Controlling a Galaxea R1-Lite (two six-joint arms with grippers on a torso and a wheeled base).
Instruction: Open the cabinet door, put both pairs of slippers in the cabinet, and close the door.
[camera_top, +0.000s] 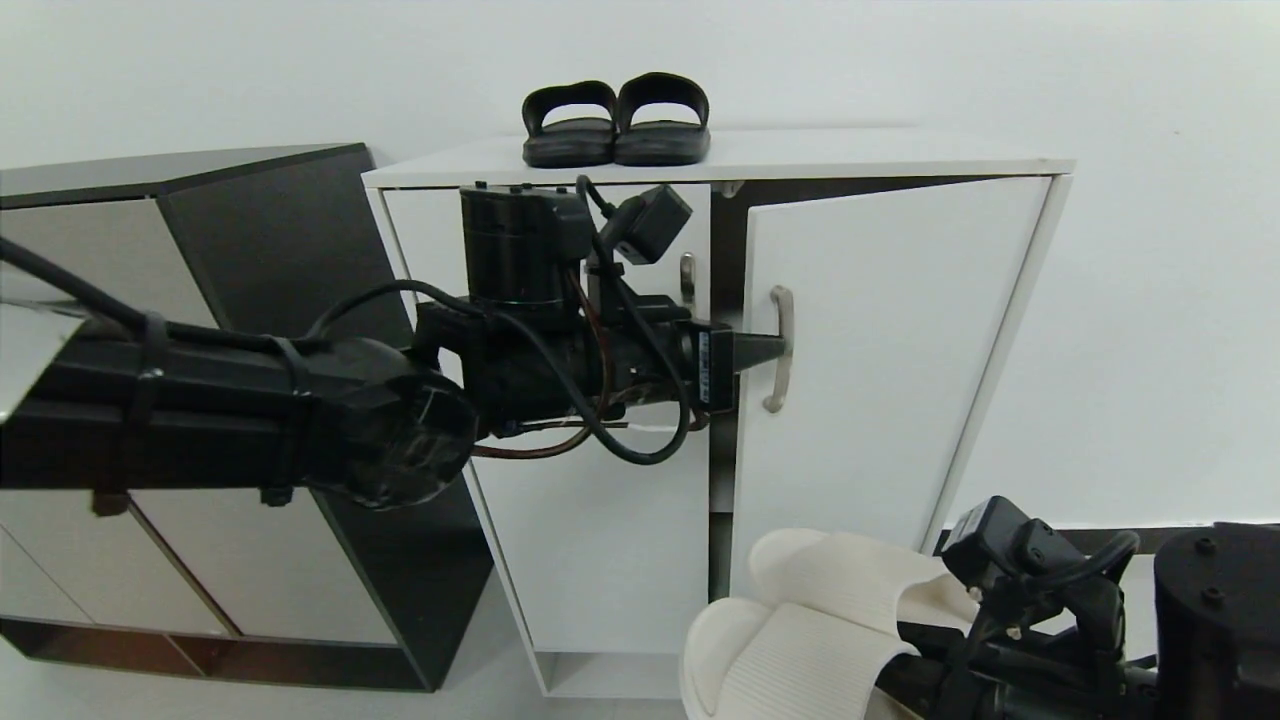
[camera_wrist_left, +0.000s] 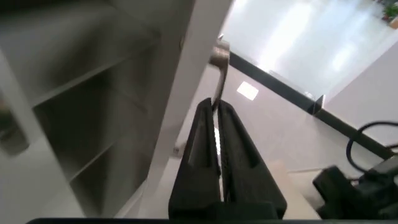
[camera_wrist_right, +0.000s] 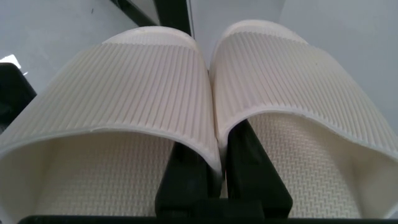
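Left gripper is closed at the door handle, with the right-hand cabinet door ajar. Low and near on the right, the right gripper pinches the cream slippers together. The black slippers sit atop the cabinet.

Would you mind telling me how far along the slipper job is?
The door is partly open, the left end effector closed at its handle. The right end effector holds the white slippers, not yet inside. The black slippers sit on the cabinet; storing both pairs and closing remain.
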